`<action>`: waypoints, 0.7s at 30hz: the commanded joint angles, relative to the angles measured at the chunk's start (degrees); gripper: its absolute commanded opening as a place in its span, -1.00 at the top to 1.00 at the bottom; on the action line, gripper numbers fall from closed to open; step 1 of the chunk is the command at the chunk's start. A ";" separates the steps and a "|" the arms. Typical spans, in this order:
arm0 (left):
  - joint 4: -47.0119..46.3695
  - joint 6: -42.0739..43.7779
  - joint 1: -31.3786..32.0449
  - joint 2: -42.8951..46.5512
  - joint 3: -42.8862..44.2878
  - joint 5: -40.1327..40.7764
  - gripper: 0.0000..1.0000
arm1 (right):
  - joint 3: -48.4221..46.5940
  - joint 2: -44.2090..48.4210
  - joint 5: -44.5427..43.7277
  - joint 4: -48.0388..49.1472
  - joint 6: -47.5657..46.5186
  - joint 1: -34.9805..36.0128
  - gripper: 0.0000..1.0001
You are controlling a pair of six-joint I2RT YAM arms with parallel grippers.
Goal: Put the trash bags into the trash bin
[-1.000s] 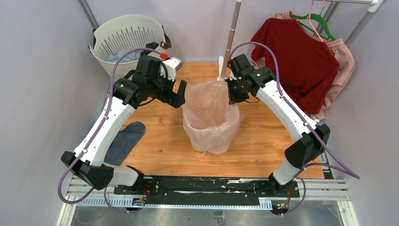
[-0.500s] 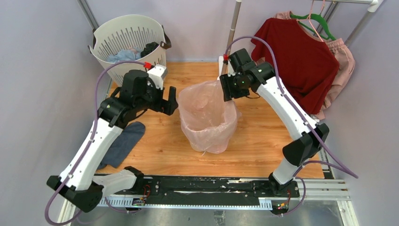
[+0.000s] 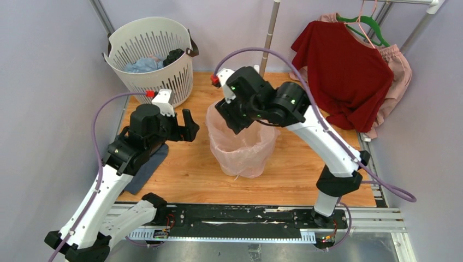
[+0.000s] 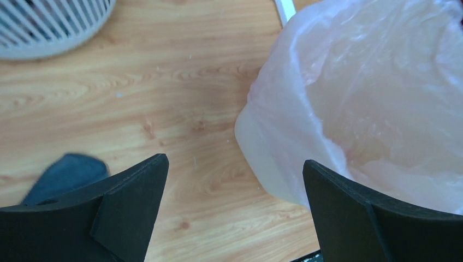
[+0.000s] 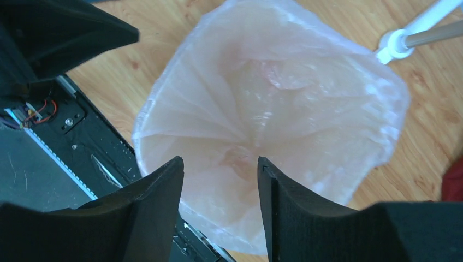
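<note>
The trash bag [image 3: 243, 143], thin pale-pink film, lines the trash bin [image 3: 245, 165] mid-table, its edge folded down over the rim. The bin's walls show only through the film. My right gripper [image 3: 233, 121] hovers over the bin's left rim. In the right wrist view it [image 5: 219, 161] is open, with the bag's [image 5: 273, 109] mouth below and nothing between the fingers. My left gripper [image 3: 188, 126] stands open just left of the bin. The left wrist view shows it [image 4: 235, 161] wide over bare wood, the bag [image 4: 371, 98] beside its right finger [image 4: 349, 213].
A white slotted basket [image 3: 150, 52] with clothes stands back left. A blue-grey cloth [image 3: 147, 164] lies under the left arm. A rack pole [image 3: 268, 38] rises behind the bin; a red shirt [image 3: 341, 65] and pink garment [image 3: 396, 71] hang at the right.
My right gripper opened, let go of the bag's back rim and swung left over the bin. The left arm pulled back leftward and nearer, away from the bin.
</note>
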State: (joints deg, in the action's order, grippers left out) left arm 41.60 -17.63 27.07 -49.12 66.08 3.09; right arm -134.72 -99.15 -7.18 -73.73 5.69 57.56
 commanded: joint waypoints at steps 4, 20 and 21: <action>-4.65 -13.58 -0.35 9.46 -10.35 7.23 -1.00 | -2.96 -4.93 -0.38 -2.49 0.03 5.56 -0.12; -6.07 -16.92 -0.35 14.73 -16.42 7.13 -1.00 | -5.92 -12.08 -0.22 2.21 5.45 7.10 -0.14; -6.17 -16.85 -0.35 14.78 -16.40 6.94 -1.00 | -6.02 -12.56 -0.56 2.27 5.97 7.12 -0.14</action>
State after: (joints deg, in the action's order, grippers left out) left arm 37.15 -33.93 27.07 -34.30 50.24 10.35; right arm -138.82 -109.49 -7.46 -71.88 9.37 63.51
